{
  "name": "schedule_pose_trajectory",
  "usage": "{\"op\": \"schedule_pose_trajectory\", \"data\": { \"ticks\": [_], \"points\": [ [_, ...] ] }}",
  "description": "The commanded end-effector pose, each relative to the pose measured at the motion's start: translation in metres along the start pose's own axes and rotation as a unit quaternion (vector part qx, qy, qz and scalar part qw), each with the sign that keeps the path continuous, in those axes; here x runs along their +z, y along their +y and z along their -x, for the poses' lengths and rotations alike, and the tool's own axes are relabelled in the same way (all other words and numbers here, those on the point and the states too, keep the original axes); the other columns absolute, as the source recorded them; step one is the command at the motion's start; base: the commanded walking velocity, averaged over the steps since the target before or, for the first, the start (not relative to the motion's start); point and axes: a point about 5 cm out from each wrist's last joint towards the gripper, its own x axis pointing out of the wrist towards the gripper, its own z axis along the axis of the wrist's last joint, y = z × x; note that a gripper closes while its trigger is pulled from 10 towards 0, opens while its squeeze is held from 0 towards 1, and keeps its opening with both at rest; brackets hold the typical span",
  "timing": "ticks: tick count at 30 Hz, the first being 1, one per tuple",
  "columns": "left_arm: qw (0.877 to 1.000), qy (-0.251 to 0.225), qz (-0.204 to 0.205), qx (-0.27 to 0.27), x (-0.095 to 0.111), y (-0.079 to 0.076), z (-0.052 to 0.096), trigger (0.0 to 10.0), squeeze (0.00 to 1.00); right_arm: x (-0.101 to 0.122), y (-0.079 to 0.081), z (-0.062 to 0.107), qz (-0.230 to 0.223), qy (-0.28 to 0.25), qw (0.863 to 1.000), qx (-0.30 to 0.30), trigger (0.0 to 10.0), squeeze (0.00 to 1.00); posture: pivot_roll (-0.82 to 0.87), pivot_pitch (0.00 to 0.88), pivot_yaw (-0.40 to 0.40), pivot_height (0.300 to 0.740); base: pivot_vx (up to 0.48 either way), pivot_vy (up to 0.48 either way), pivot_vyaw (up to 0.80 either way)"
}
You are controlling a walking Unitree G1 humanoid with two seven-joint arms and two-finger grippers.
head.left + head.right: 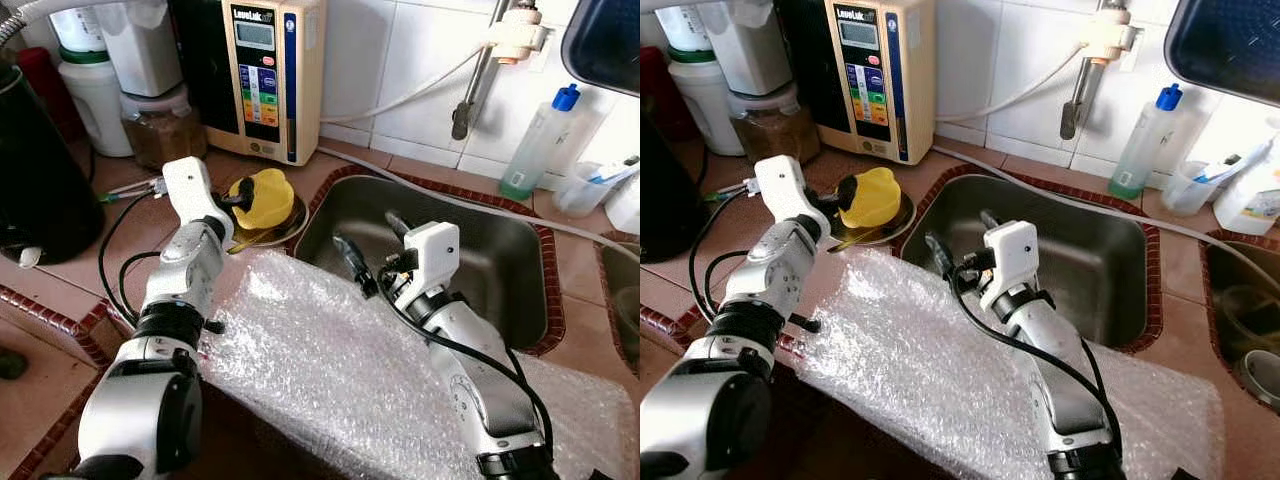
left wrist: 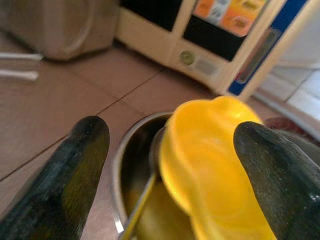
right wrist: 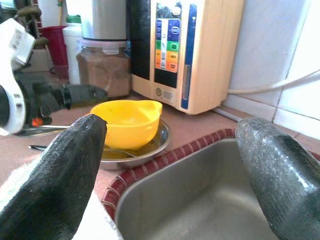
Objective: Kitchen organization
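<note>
Fingers (image 2: 85, 150) of my left gripper (image 1: 235, 205) are spread wide around the yellow cup (image 1: 262, 197), which sits in a steel dish (image 1: 290, 222) beside the sink (image 1: 500, 270). Right gripper (image 1: 372, 250) hovers open. I'd worry the cup tips or skids as I close.

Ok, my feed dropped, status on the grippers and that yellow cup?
Left gripper open at the yellow cup, not gripping. Cup sits in the steel dish beside the sink. Right gripper open over the sink edge. Bubble wrap in front.

Yellow cup (image 1: 262, 197), silver sink (image 1: 480, 262), cream water purifier (image 1: 272, 70), terracotta counter (image 1: 150, 230)
</note>
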Motion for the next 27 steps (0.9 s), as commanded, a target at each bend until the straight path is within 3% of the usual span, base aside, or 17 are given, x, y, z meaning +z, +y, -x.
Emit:
{"op": "schedule_pose_trajectory", "data": {
  "ticks": [1, 2, 3, 7, 8, 9, 10, 11, 12, 13, 17, 19, 21, 27],
  "points": [
    [1.0, 0.006, -0.009, 0.002, 0.007, -0.003, -0.003, 10.0, 0.0, 0.008, 0.004, 0.001, -0.006, -0.01, 1.0, 0.018, 10.0, 0.85, -0.04, 0.0, 0.024, 0.74, 0.0, 0.0, 0.0],
    [1.0, 0.009, -0.009, 0.003, 0.007, -0.004, -0.004, 10.0, 0.0, 0.009, 0.006, 0.001, -0.005, -0.011, 1.0, 0.023, 10.0, 0.55, -0.04, 0.0, 0.025, 0.74, 0.0, 0.0, 0.0],
    [1.0, 0.017, -0.013, -0.003, 0.006, -0.006, -0.004, 10.0, 0.0, 0.01, 0.007, 0.001, -0.002, -0.011, 1.0, 0.029, 10.0, 0.34, -0.04, 0.0, 0.027, 0.74, 0.0, 0.0, 0.0],
    [1.0, 0.023, -0.009, -0.006, 0.005, -0.009, -0.006, 10.0, 0.0, 0.011, 0.009, 0.002, -0.002, -0.007, 0.999, 0.032, 10.0, 0.31, -0.05, 0.0, 0.031, 0.74, 0.0, 0.0, 0.0],
    [1.0, 0.022, -0.011, -0.006, 0.006, -0.01, -0.006, 9.5, 0.0, 0.01, 0.008, 0.003, -0.003, -0.005, 0.999, 0.031, 10.0, 0.31, -0.05, 0.0, 0.031, 0.74, 0.0, 0.0, 0.0],
    [1.0, 0.022, -0.01, -0.005, 0.006, -0.011, -0.007, 7.4, 0.0, 0.009, 0.008, 0.003, -0.003, -0.003, 1.0, 0.031, 10.0, 0.31, -0.05, 0.0, 0.031, 0.74, 0.0, 0.0, 0.0],
    [1.0, 0.021, -0.01, -0.004, 0.007, -0.011, -0.007, 7.4, 0.0, 0.009, 0.008, 0.004, -0.004, -0.001, 1.0, 0.03, 10.0, 0.31, -0.05, 0.0, 0.031, 0.74, 0.0, 0.0, 0.0],
    [1.0, 0.023, -0.014, -0.006, 0.007, -0.012, -0.008, 2.6, 0.0, 0.009, 0.009, 0.004, -0.005, 0.001, 1.0, 0.031, 10.0, 0.31, -0.04, 0.0, 0.031, 0.74, 0.0, 0.0, 0.0],
    [1.0, 0.024, -0.017, -0.008, 0.007, -0.012, -0.008, 2.6, 0.0, 0.008, 0.009, 0.004, -0.006, 0.002, 0.999, 0.032, 10.0, 0.31, -0.04, 0.0, 0.031, 0.74, 0.0, 0.0, 0.0],
    [0.999, 0.027, -0.019, -0.009, 0.007, -0.012, -0.008, 0.0, 0.0, 0.008, 0.01, 0.005, -0.006, 0.003, 0.999, 0.034, 10.0, 0.3, -0.04, 0.0, 0.031, 0.74, 0.0, 0.0, 0.0],
    [0.999, 0.039, -0.024, -0.011, 0.004, -0.012, -0.008, 0.0, 0.0, 0.008, 0.011, 0.004, -0.007, 0.006, 0.999, 0.039, 10.0, 0.25, -0.04, 0.0, 0.031, 0.74, 0.0, 0.0, 0.0],
    [0.997, 0.058, -0.037, -0.016, -0.001, -0.009, -0.007, 0.0, 0.0, 0.007, 0.014, 0.004, -0.01, 0.012, 0.999, 0.051, 10.0, 0.13, -0.04, 0.0, 0.03, 0.74, 0.0, 0.0, 0.0],
    [0.997, 0.059, -0.039, -0.016, -0.001, -0.009, -0.007, 0.0, 0.0, 0.006, 0.014, 0.004, -0.01, 0.013, 0.999, 0.052, 10.0, 0.13, -0.04, 0.0, 0.03, 0.74, 0.0, 0.0, 0.0],
    [0.997, 0.06, -0.053, -0.012, -0.002, -0.004, -0.007, 0.0, 0.0, 0.005, 0.016, 0.004, -0.013, 0.02, 0.998, 0.063, 10.0, 0.0, -0.03, 0.0, 0.026, 0.74, 0.0, 0.0, 0.0]
  ]
}}
